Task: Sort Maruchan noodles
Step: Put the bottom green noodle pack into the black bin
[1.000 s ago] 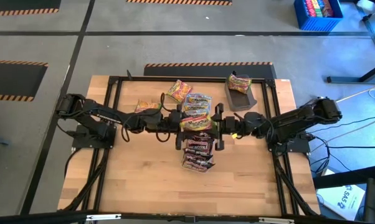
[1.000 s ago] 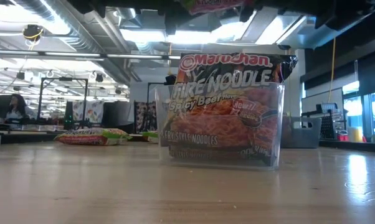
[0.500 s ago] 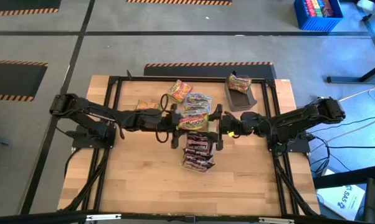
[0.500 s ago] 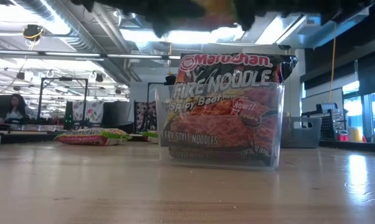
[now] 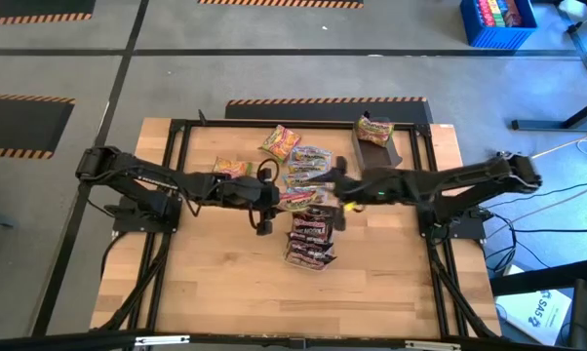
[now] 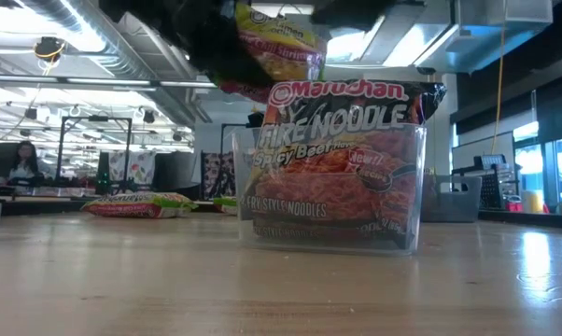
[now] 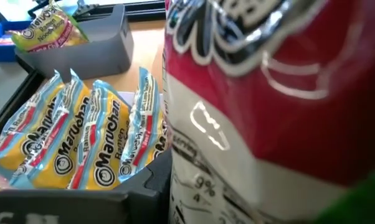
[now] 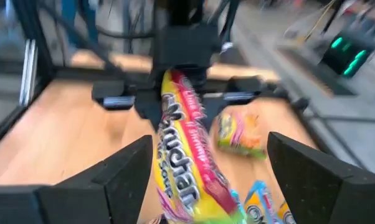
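A dark grey tray (image 5: 376,153) sits near the table's (image 5: 215,283) far right corner with one yellow-green packet (image 5: 374,129) resting on its far end. A clear tub (image 6: 330,191) stands at the middle of the table, packed with upright dark maroon Fire Noodle packets (image 5: 310,237); in the low view it blocks most of what lies behind it. Pale blue-orange packets (image 7: 81,140) stand upright in a row just beyond the tub, toward the far edge, with another yellow-green-red packet (image 5: 279,142) farther back and one more (image 5: 228,168) to the left of the row. Beyond the table a blue crate (image 5: 496,21) stands on the floor.

The left gripper (image 5: 265,199) hangs over the middle of the table, just left of the tub, its fingers clamped on a yellow packet with a red band (image 8: 184,158), crinkled and hanging tilted above the tub's rim. The right gripper (image 8: 203,174) faces it from the tub's right side, its fingers spread wide on either side of the packet without touching it.
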Action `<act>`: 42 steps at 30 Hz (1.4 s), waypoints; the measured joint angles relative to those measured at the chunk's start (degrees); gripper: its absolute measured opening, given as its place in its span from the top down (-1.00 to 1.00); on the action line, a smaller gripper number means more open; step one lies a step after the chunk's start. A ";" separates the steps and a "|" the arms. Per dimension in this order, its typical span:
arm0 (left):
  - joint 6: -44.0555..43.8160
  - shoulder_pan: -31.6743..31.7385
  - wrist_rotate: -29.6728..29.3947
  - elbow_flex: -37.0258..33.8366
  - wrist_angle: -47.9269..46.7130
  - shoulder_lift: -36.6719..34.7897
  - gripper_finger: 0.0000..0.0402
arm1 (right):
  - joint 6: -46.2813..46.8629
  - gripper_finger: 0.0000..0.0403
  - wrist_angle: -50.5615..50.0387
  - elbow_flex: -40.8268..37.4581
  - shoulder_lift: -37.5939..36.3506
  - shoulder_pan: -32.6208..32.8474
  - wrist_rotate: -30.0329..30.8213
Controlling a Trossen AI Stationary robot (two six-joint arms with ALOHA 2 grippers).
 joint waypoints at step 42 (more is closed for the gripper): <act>-0.36 -0.05 -5.06 0.13 -11.65 -7.34 -0.09 | -2.00 0.57 -51.48 23.77 5.20 -11.27 -7.23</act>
